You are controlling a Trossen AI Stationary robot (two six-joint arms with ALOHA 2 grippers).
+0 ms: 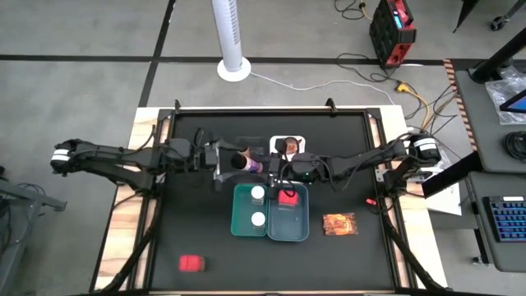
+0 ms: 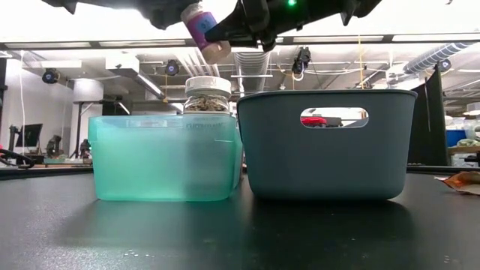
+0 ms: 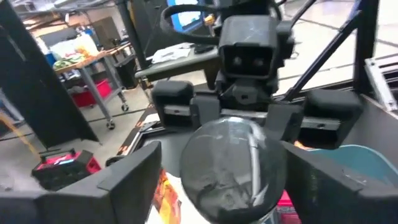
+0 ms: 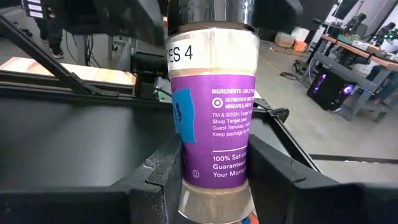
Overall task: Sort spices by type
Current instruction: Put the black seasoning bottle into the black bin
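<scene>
A purple-labelled dark bottle (image 1: 247, 163) hangs in the air over the far edge of the teal tray (image 1: 238, 215), between my two grippers. My right gripper (image 4: 214, 180) is shut on its base end. My left gripper (image 3: 233, 186) is open; its fingers stand on either side of the bottle's glossy dark cap (image 3: 231, 163), and I cannot tell if they touch it. Two white-capped jars (image 1: 258, 195) stand in the teal tray. A red box (image 1: 287, 197) lies in the grey-blue tray (image 1: 301, 230). A brown-capped bottle (image 1: 289, 146) sits in the white tray (image 1: 301, 138). My right gripper pinches the bottle's base end (image 4: 214, 199) between its two fingers, across the lower part of the purple label. The fingers come about level from the table's right and lie along the bottle. The bottle is lifted clear, lying nearly level with its cap toward the left arm.
An orange-red packet (image 1: 339, 224) lies on the black mat at the right. A second red box (image 1: 191, 263) lies near the front left. The two trays stand side by side mid-table, directly under the grippers (image 2: 225, 30).
</scene>
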